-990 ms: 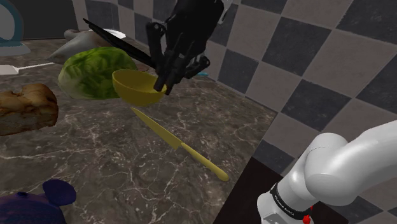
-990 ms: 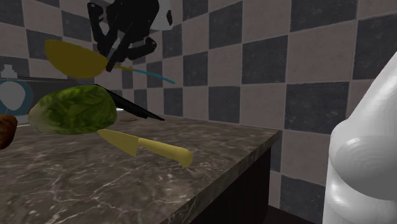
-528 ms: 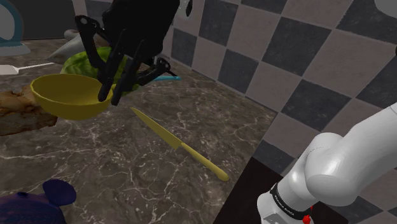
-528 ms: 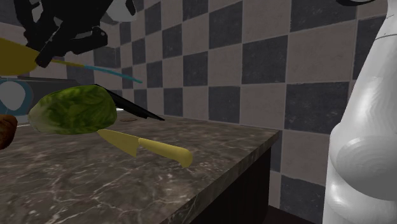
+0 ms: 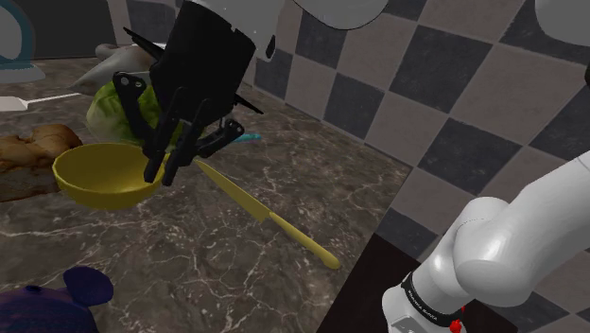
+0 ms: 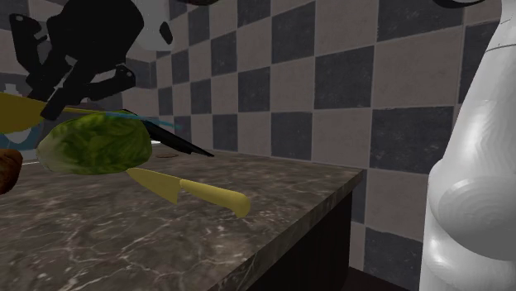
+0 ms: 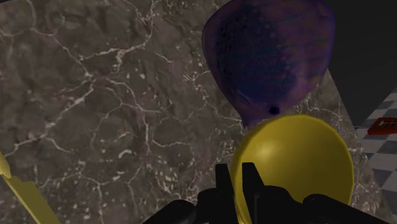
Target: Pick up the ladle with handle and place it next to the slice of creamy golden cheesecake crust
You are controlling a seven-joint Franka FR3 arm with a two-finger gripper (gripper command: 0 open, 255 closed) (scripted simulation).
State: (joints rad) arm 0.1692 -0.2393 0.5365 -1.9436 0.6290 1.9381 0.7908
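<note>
Far to the shoulder view's left of the yellow knife (image 5: 266,217) lies the brown cake slice (image 5: 36,149). Just beside it hangs the ladle (image 5: 97,176), its yellow bowl low over the marble counter (image 5: 189,270); whether it touches, I cannot tell. Between bowl and knife the marble is bare, and a purple object (image 5: 55,297) sits nearer the front edge. My pincer (image 5: 163,168) is clamped on the bowl's rim, just left of the knife's tip, with the lettuce (image 5: 106,106) behind. Past the knife's handle the counter's edge drops away, and the checkered wall (image 5: 444,85) closes the far side. A second ago I held the bowl above the knife's tip; it now hangs lower and further left. My hand tilts down and leftward, and my white arm (image 5: 501,255) arches over from right of the knife.
</note>
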